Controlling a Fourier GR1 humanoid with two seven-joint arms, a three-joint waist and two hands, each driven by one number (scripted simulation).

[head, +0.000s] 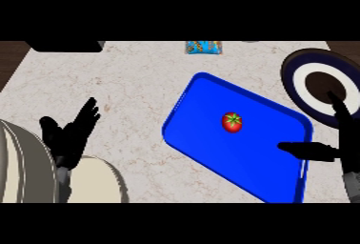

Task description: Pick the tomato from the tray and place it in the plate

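The tomato [233, 122] lies in the blue tray [204, 102] on the desk [134, 81]. The right hand [336, 143] hangs open just right of it — thumb over the tray's edge, fingers over the plate [302, 71]. The left hand [70, 133] rests open, far left.

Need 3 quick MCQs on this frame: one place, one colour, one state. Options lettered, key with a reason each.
1. Where is the tomato?
A. on the blue tray
B. on the plate
C. in the left hand

2. What colour is the plate's rim?
A. red
B. dark navy
C. yellow

3. What is the right hand doing?
A. curled round the tomato
B. open, holding nothing
C. pressing on the snack packet

Key:
1 A: the tomato sits near the tray's middle.
2 B: a navy rim surrounds a white ring.
3 B: its fingers are straight at the tray's right edge, apart from the tomato.
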